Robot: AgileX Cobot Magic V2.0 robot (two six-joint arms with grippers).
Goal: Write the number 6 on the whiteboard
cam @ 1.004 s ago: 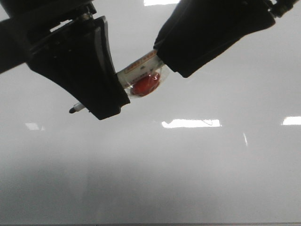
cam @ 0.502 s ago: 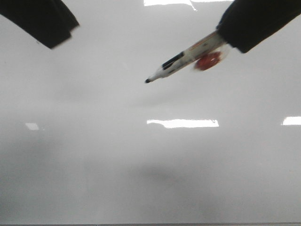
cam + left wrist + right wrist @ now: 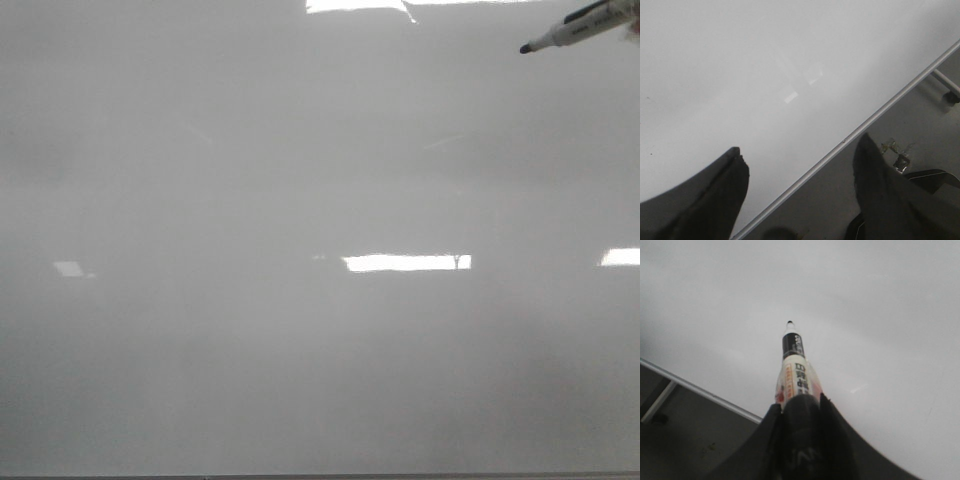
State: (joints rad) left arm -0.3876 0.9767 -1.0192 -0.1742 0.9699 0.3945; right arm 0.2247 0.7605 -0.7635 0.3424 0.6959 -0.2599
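Right wrist view showed the right tool [image 3: 799, 407] clamped on a marker [image 3: 794, 365], tip bare above the whiteboard [image 3: 880, 315], while the left tool [image 3: 800, 170] gaped empty over the board's edge.

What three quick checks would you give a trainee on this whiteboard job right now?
1. True or false: a handwritten digit already shows on the glossy pale grey whiteboard.
2. Which gripper holds the white marker pen with the black tip?
A. left gripper
B. right gripper
C. neither
3. Fill in: in the left wrist view, the left gripper has its dark fingers spread apart and holds ____.

Key:
1. False. No ink mark shows in any view, only bright reflections.
2. B. The right gripper is shut on the pen's barrel, tip pointing out over the board.
3. Nothing.
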